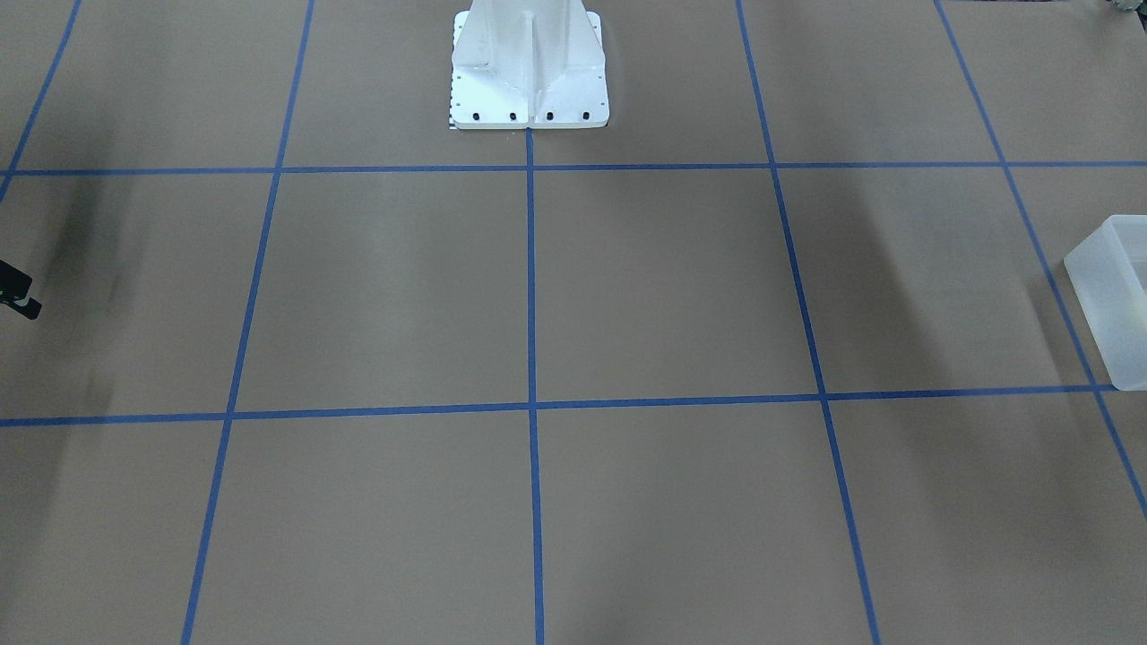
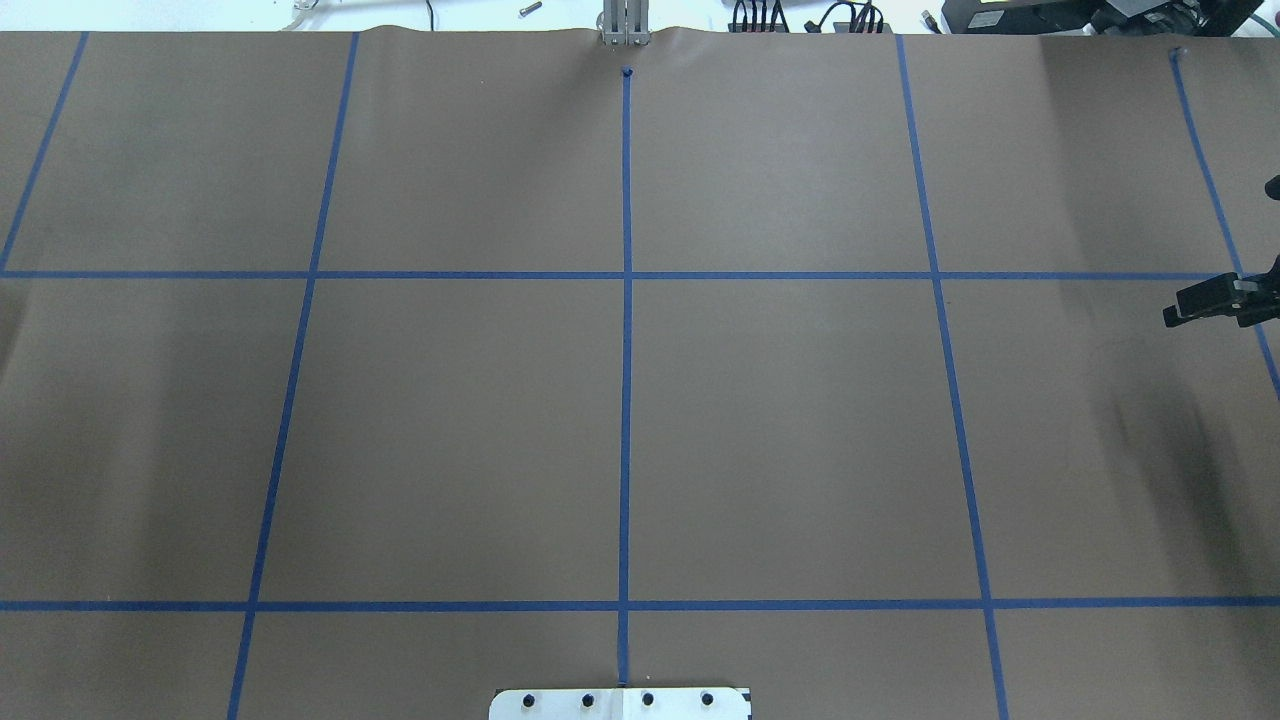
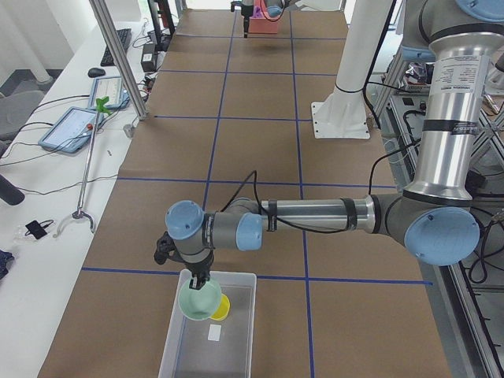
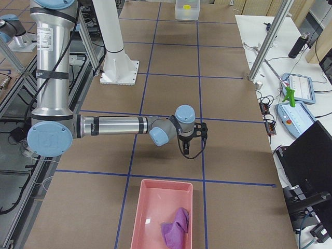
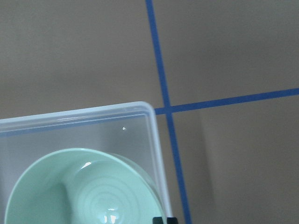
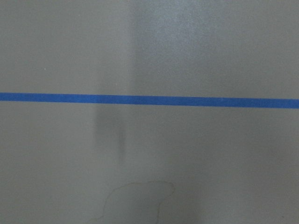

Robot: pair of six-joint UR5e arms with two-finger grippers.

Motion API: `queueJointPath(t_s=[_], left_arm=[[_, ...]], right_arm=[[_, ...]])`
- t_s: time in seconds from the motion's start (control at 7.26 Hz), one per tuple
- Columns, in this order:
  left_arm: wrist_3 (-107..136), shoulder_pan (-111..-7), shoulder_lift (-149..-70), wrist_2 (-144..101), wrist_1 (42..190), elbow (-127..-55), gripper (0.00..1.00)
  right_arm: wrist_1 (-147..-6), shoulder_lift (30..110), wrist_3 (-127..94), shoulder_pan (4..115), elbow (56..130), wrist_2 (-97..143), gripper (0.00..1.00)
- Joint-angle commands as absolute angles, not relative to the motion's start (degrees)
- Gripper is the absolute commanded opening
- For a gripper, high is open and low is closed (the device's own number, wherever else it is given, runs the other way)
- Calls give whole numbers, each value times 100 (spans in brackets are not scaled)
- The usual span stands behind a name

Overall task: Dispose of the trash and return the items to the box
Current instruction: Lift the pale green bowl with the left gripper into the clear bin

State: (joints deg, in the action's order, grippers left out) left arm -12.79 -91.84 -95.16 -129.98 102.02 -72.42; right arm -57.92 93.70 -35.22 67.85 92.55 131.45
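Left arm stretched level, wrist down; left jaws clenched on rim of tilted bowl over box, cup at bowl's 3 o'clock; right jaws released

I see brown counter, blue tape grid. Mint-green bowl, yellow cup, frosted white translucent box. Pink tray, purple cloth. Arms silver, light-blue joints. Pedestal white.

Pale mint-green bowl tilted over one end of frosted translucent box, small yellow cup inside beside it
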Motion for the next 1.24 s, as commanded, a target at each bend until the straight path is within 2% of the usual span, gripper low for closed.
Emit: queueJointPath(t_s=[0.0, 0.69, 0.83, 0.96, 1.1], left_arm=[[-1283, -9211, -9528, -12683, 10972, -6438, 0], [-486, -9132, -9589, -12656, 11810, -5890, 0], [-440, -9106, -9589, -12656, 11856, -5897, 42], [-431, -9105, -9589, -12656, 11848, -5950, 61], [-396, -9105, -9589, -12665, 11804, -6081, 71]], right_arm=[[-5792, 9378, -3524, 6785, 9290, 13148, 100], [-5792, 9396, -3516, 6785, 9264, 13148, 100], [-5792, 9396, -3516, 6785, 9272, 13148, 100], [-5792, 9396, -3516, 6785, 9272, 13148, 100], [-5792, 9396, -3516, 6785, 9307, 13122, 100]])
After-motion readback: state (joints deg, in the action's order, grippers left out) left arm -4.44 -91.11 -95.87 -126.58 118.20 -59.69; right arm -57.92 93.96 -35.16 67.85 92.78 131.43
